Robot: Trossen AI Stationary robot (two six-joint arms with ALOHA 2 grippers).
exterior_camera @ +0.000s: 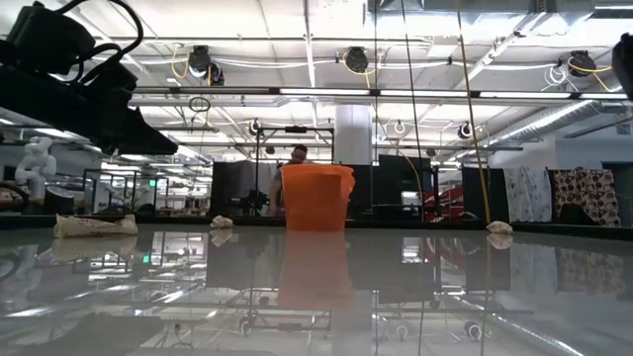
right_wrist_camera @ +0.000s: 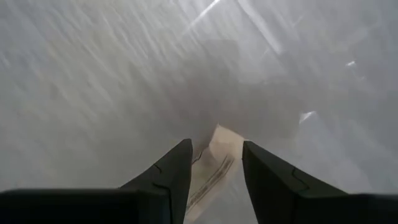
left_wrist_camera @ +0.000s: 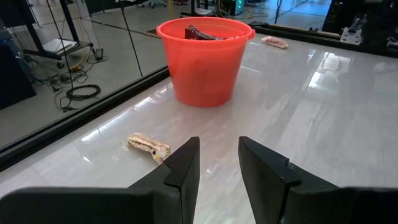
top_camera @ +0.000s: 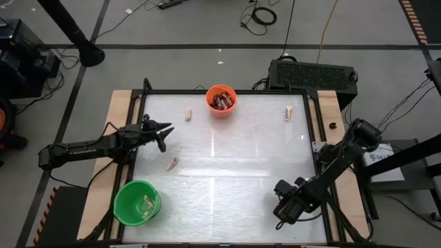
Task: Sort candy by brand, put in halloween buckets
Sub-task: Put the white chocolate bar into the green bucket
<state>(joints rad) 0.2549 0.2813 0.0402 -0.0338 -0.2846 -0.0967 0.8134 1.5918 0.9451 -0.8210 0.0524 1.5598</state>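
The orange bucket [top_camera: 220, 100] stands at the table's far edge with dark brown-red candy inside. Near the front left stands the green bucket [top_camera: 136, 202], holding a pale candy. Four pale candies lie on the table: one left of the orange bucket [top_camera: 187, 114], one at the far right [top_camera: 288, 114], one left of centre [top_camera: 172, 164], one at my right gripper. My left gripper [top_camera: 162, 135] hovers open at the left edge, pointing toward the orange bucket [left_wrist_camera: 208, 59], with a pale candy [left_wrist_camera: 149, 147] just ahead. Over the near right corner, my right gripper [top_camera: 284, 209] points down, part open around a pale candy [right_wrist_camera: 214, 165]. My right gripper has the pale candy between its two open fingers, which come from above, pointing down. The candy lies along the fingers, and its tan end [right_wrist_camera: 225, 138] sticks out past the fingertips. It still lies on the table.
Black rails frame the white table top [top_camera: 227, 179]. The middle and near part between the green bucket and my right arm holds nothing but the loose candies. A black box [top_camera: 311, 73] sits beyond the far right corner. A person stands far behind the orange bucket [exterior_camera: 316, 198].
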